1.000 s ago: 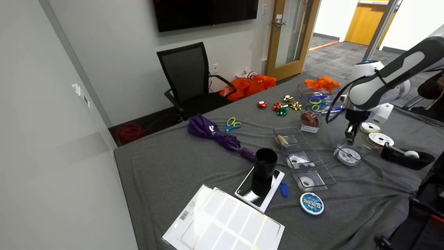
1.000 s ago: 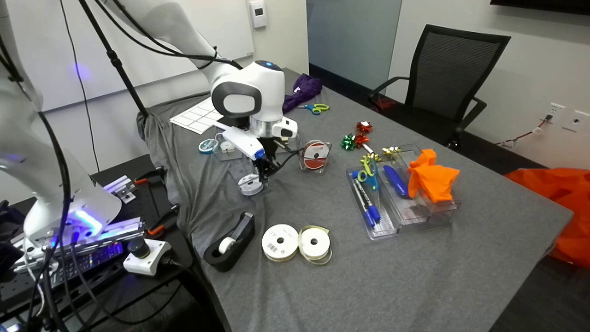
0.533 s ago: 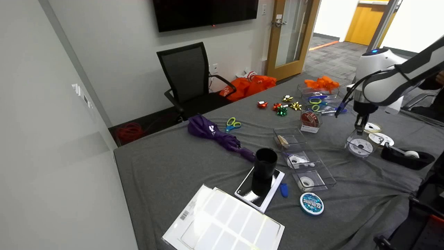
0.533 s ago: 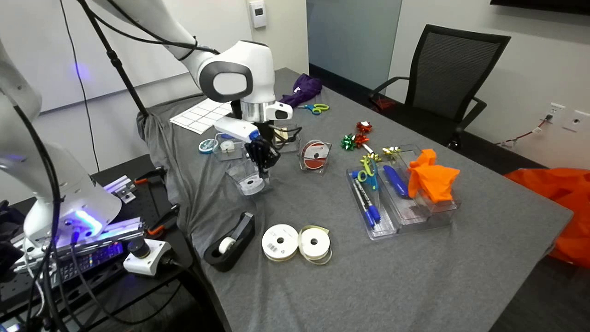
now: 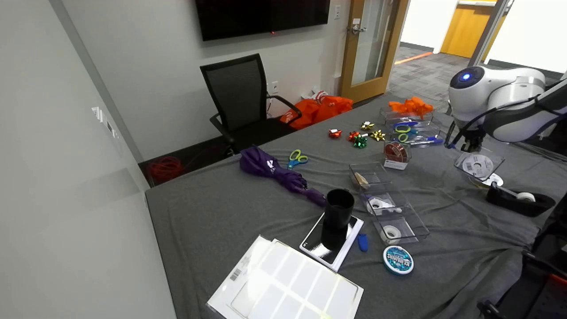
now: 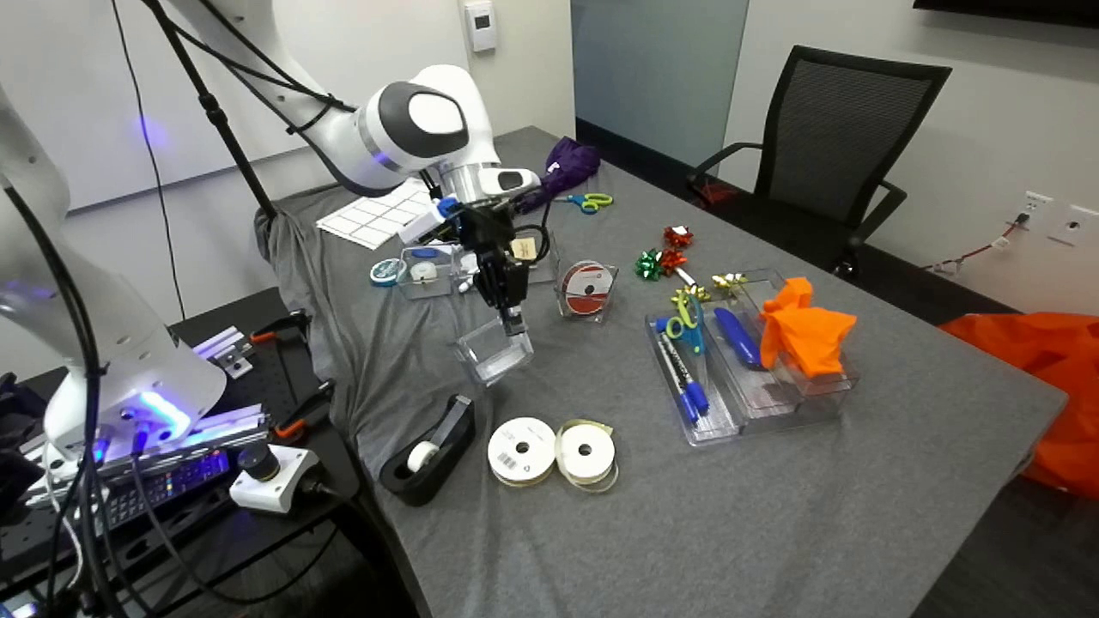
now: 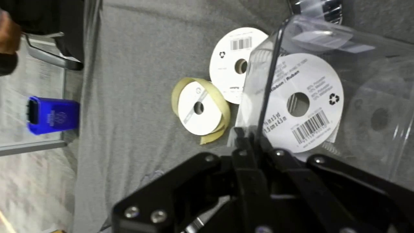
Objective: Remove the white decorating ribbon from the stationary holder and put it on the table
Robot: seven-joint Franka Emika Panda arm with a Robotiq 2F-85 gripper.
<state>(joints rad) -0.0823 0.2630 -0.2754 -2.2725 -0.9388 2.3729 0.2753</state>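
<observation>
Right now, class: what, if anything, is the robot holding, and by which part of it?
The clear plastic box, pinched between the jaws at the rim of one side. The white ribbon spool lies inside it, not itself gripped.

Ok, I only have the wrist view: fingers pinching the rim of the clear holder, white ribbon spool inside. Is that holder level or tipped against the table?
Observer: Tipped. In both exterior views the clear holder hangs at a slant from the gripper.

Operator: Copy, I'll mind the white ribbon spool in it. I can see the loose white spool and the gold ribbon spool; are there any more spools of ribbon on the table?

Observer: Yes, a red ribbon spool, outside your picture, standing on edge in a clear stand. It shows in both exterior views.
</observation>
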